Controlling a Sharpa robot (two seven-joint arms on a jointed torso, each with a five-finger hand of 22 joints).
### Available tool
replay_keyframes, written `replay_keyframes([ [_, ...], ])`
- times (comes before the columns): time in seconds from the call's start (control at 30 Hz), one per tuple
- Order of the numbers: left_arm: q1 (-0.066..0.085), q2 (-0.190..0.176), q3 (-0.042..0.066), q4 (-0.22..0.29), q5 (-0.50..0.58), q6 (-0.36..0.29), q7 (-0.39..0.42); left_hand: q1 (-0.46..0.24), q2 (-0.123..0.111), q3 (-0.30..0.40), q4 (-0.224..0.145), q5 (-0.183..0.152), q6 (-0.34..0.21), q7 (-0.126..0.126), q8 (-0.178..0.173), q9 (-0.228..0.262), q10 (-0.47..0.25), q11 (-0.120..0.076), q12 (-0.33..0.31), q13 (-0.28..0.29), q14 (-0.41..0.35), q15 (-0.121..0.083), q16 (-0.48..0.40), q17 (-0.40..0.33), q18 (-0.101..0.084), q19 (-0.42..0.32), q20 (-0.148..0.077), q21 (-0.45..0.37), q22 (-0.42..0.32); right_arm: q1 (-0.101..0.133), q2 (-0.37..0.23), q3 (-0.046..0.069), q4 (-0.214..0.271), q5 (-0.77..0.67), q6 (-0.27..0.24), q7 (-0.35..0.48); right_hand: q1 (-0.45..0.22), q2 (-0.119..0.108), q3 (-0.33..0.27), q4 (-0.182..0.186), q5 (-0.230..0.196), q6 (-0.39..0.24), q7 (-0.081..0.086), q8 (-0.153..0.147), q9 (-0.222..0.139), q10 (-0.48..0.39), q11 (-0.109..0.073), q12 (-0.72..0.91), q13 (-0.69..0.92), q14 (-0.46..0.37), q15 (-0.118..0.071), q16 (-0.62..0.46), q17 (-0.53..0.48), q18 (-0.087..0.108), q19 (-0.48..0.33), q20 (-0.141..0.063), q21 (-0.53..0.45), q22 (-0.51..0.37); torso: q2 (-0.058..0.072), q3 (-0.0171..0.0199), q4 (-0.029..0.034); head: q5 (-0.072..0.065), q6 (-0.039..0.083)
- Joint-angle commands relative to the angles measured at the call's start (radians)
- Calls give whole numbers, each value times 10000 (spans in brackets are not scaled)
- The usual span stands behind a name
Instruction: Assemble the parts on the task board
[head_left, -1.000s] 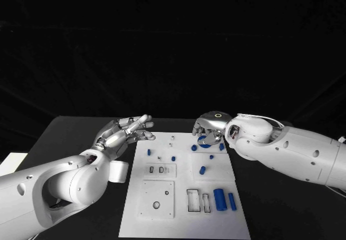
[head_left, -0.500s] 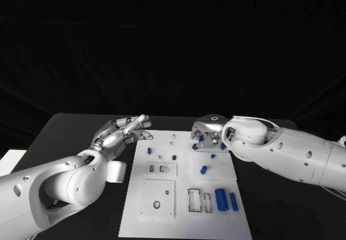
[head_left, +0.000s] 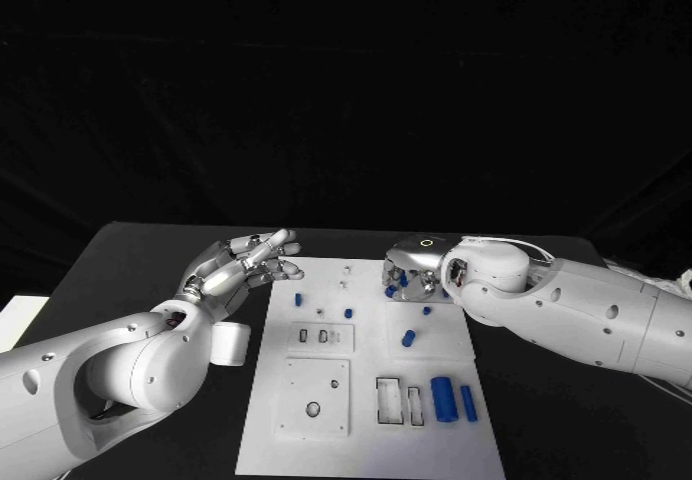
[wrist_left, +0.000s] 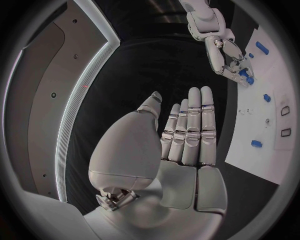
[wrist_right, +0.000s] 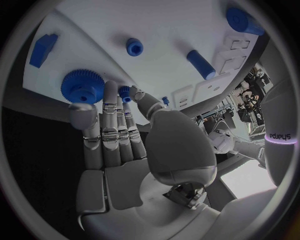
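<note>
your left hand (head_left: 242, 262) hovers flat and released, holding nothing, at the 11 o'clock corner of the task board (head_left: 369, 410); your right hand (head_left: 414, 268) sits at the board's 1 o'clock corner, fingertips beside a blue gear (wrist_right: 82, 86); whether it grasps anything you cannot tell.

Black table (head_left: 130, 260) spanned the scene, white task board (head_left: 368, 440) lay flat on its middle, a white block (head_left: 232, 343) on the left arm showed just beside the board's left edge, a pale sheet (head_left: 18, 318) at the table's far left edge.
</note>
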Motion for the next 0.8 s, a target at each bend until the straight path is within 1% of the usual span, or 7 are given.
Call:
replay_keyframes([
  [0.03,15,1,8,22,21,121,57,-73,41,-19,-43,-44,-27,20,-38,-12,-50,-4,-41,-11,-61,9,-31,14,-20,-71,17,7,14,-10,2,1,3,-148,222,-33,167,63,160,40,-139,115,-18,27,20,129,-21,-2,-1,4,65,-50,68,-180,-94,9,102,78,63,-24,0,-1,30],
  [0.17,16,-3,8,17,21,118,45,-72,44,-20,-49,-43,-40,30,-42,-14,-68,4,-45,-14,-60,13,-36,19,-19,-79,21,10,15,-11,2,1,5,-151,204,-21,231,170,435,162,-418,220,-46,26,37,233,-55,-4,0,-2,58,-98,184,-188,-122,0,242,211,76,-36,-1,2,41],
  [0.3,16,-4,8,13,21,121,36,-71,51,-20,-53,-43,-54,38,-45,-15,-86,11,-48,-16,-59,18,-41,24,-17,-86,26,13,17,-11,5,1,-4,-151,166,7,270,285,738,334,-606,370,-95,46,70,380,-94,6,10,2,40,-147,311,-210,-110,-7,423,411,108,-45,7,-26,79],
  [0.33,16,-4,8,12,21,121,33,-71,51,-20,-53,-43,-55,39,-45,-15,-88,12,-49,-17,-59,18,-42,24,-17,-87,27,13,17,-11,7,1,-9,-151,156,9,266,314,793,387,-645,411,-111,53,81,421,-104,11,14,5,34,-157,339,-220,-94,-8,476,477,112,-46,8,-22,67],
  [0.47,17,-5,8,13,21,123,18,-70,57,-19,-57,-42,-64,43,-47,-16,-101,16,-51,-18,-57,20,-45,28,-16,-92,30,15,18,-12,26,2,-47,-151,89,4,236,378,908,545,-805,525,-163,76,115,548,-136,25,27,17,15,-186,412,-257,-14,-16,653,715,140,-56,8,-18,81],
  [0.63,17,-3,8,11,21,117,6,-65,74,-13,-61,-40,-74,48,-47,-17,-117,20,-52,-20,-53,23,-49,34,-14,-97,34,20,21,-12,77,2,-138,-160,100,-36,232,353,931,580,-830,547,-174,74,124,573,-146,19,28,19,10,-197,438,-266,5,-20,700,775,173,-67,13,-12,70],
  [0.8,17,6,8,2,21,111,-3,-60,90,-7,-67,-40,-88,55,-49,-18,-138,26,-53,-23,-50,26,-54,41,-12,-103,39,25,23,-35,143,2,-238,-176,163,-79,229,251,938,596,-854,551,-177,58,129,578,-149,3,25,20,5,-212,471,-269,9,-25,732,804,196,-73,13,-7,42],
])
